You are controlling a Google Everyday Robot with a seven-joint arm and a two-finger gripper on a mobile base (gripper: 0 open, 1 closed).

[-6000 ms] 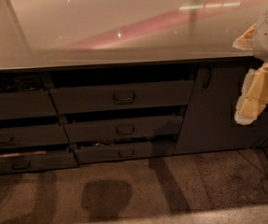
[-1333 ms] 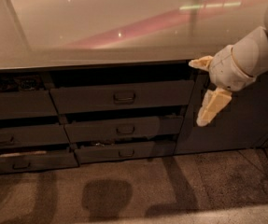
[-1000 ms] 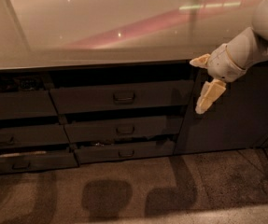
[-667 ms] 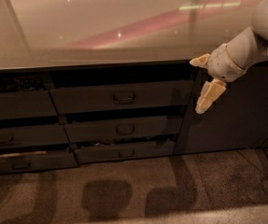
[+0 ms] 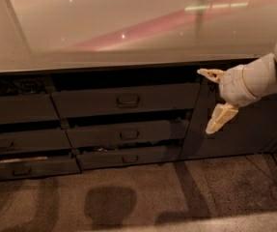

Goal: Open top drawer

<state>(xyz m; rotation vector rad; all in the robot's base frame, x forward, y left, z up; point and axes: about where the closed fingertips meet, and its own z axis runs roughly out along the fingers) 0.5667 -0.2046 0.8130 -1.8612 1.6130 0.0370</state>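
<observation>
The top drawer (image 5: 94, 100) is the tall dark grey front just under the countertop, with a small bail handle (image 5: 128, 100) at its centre. A dark gap runs between its upper edge and the counter. My gripper (image 5: 212, 97) hangs off the drawer's right end, in front of the flat cabinet door (image 5: 244, 129). It is open: one pale finger points left at the level of the drawer's top, the other angles down and left below it. Nothing is between them, and they touch neither the drawer nor its handle.
Two slimmer drawers (image 5: 128, 134) lie below the top one, and another drawer stack (image 5: 17, 141) stands at the left. A glossy countertop (image 5: 104, 28) overhangs everything. Carpeted floor (image 5: 143, 197) spreads in front, with my shadow on it.
Over six seconds the gripper has come in from the far right to the drawer's right end. In the last second it dropped slightly. The drawers look the same.
</observation>
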